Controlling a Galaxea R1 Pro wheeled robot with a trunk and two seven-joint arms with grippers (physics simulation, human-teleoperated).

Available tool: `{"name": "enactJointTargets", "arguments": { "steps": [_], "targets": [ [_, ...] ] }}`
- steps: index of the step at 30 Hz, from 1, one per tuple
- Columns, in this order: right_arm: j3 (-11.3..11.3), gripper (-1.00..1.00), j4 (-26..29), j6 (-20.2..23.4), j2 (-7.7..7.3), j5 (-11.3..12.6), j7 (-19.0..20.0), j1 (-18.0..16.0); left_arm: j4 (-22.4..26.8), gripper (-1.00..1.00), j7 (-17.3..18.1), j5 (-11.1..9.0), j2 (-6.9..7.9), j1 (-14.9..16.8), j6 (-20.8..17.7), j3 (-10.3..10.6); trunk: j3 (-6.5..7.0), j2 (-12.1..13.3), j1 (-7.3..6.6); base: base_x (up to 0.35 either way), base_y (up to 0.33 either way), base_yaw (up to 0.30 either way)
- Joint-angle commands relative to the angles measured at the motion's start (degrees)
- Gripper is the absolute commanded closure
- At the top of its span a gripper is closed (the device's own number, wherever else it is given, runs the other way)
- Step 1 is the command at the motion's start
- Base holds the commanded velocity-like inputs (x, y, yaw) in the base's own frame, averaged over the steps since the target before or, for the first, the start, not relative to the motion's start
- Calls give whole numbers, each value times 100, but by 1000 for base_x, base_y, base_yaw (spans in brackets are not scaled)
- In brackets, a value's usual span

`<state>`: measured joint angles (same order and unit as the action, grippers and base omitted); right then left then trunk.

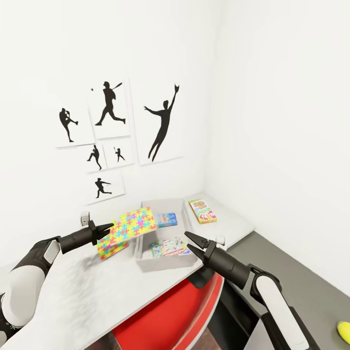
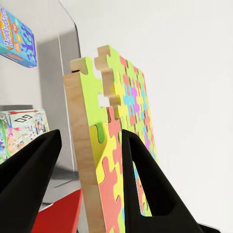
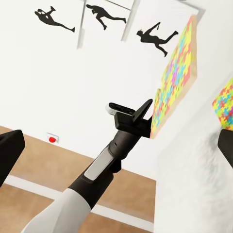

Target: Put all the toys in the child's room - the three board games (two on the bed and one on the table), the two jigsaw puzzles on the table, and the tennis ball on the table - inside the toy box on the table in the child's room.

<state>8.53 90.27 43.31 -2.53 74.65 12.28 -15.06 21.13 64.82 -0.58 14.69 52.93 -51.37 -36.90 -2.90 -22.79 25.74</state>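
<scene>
My left gripper [image 1: 106,228] is shut on one jigsaw puzzle [image 1: 132,223], holding it tilted above the table [image 1: 82,291] at the left rim of the grey toy box [image 1: 165,264]. In the left wrist view the puzzle [image 2: 97,145] stands edge-on between the fingers. A second jigsaw puzzle [image 1: 111,247] lies flat on the table below it. Inside the box are a blue board game [image 1: 166,219] and a white-green one [image 1: 170,247]. The orange-green game [image 1: 202,210] lies on the table right of the box. My right gripper [image 1: 194,244] is open by the box's front right corner.
A red chair [image 1: 180,316] sits under the table's front edge. Baseball silhouette posters [image 1: 109,131] hang on the wall behind. A grey raised surface runs along the right, with a small yellow-green object [image 1: 344,330] at the picture's lower right edge.
</scene>
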Motion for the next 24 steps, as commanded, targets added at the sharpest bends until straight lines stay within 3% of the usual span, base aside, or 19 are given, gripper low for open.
{"name": "enactJointTargets", "arguments": {
  "steps": [1, 24],
  "targets": [
    [4, -100, 0, 11, -3, -10, 20, -6, -1, 100, 4, -4, -3, 7, -48, -19, -13, -13, 4, 54, -49, 6],
    [-68, -100, 53, 59, -83, -11, 54, -6, 18, 100, -88, -8, 10, 76, 53, -40, -13, -13, 4, 2, -2, 0]
  ]
}}
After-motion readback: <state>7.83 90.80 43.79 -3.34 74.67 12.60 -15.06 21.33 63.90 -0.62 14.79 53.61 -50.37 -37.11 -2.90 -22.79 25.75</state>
